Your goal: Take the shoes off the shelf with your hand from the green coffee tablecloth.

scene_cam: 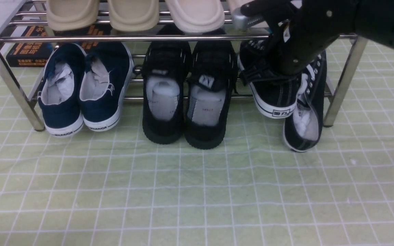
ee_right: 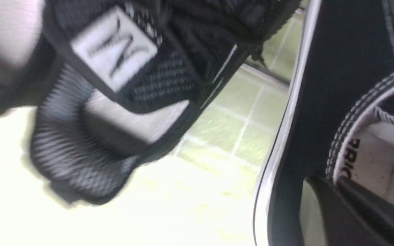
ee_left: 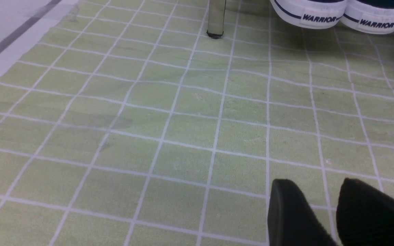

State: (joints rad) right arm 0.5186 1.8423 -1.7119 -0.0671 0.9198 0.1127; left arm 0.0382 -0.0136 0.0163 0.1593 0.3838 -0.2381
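The left gripper (ee_left: 323, 218) hangs low over the green cloth (scene_cam: 197, 191) covering the worktop. Its two black fingers are apart, with bare cloth between them and nothing held. The navy slip-ons (scene_cam: 84, 92) sit ahead of it, well apart. On the lower tier of the shelf (scene_cam: 132, 38) those slip-ons are the pair farthest from the right gripper (scene_cam: 287, 66). The black mesh sneakers (scene_cam: 188, 95) lie just to its left, and pale slippers (scene_cam: 135, 13) line the tier above.

The shoes (scene_cam: 277, 95), black canvas with white laces and striped soles, sit directly under the right gripper at the right end of the lower tier. One rests toe-in on the rails with its heel hanging out toward the robot. The other leans on its side just right of the gripper, heel down on the cloth.

The right gripper is closed together and seems to pinch the collar rim of the left shoe. Its wrist view shows that shoe's stitched collar right against it.

By their look the shoes are light, with soft canvas that folds under a pinch and a stiffer rubber sole. The collar or heel rim is therefore the safer place to hold. The leaning shoe may tip or drag, and the laces could snag a rail
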